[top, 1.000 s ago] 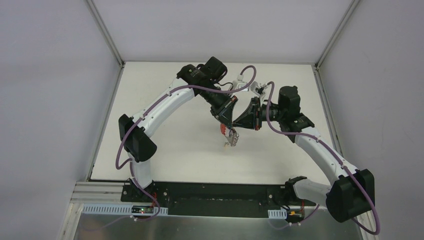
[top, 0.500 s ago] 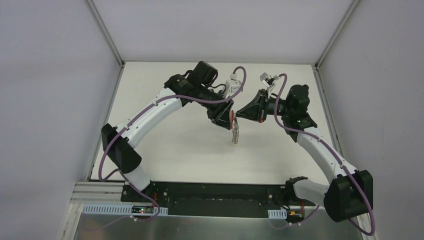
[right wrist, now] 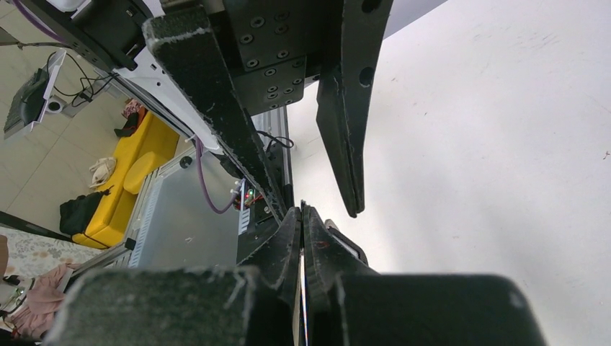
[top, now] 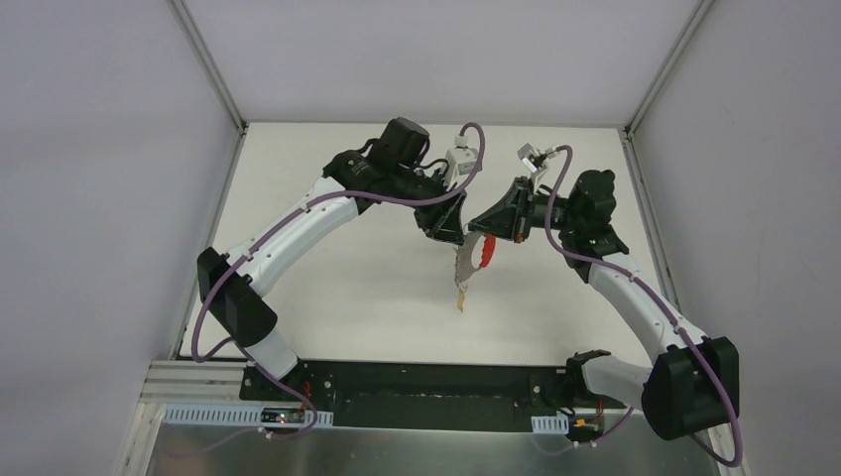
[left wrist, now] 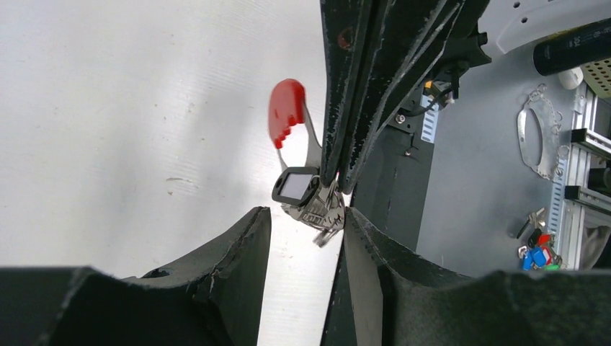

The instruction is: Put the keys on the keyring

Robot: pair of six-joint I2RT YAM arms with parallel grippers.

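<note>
Between the clenched fingers of the right gripper [top: 473, 231] sits the top of the bunch of small silver metal keys [top: 462, 273], which hangs down from that gripper in a slanted row, clear of the white table [top: 347, 288] beneath it. A curved red-and-grey strap [left wrist: 287, 108] arcs away beside the right gripper's fingertips, and a small black oval loop [left wrist: 295, 186] sits just beside those fingertips, touching the silver bunch (whether it is joined to the bunch cannot be told). Facing the right gripper tip to tip is the left gripper [left wrist: 306, 213], released, its two black fingers [right wrist: 353, 108] spread apart on either side of the hanging keys, just below the right gripper's pinch.
</note>
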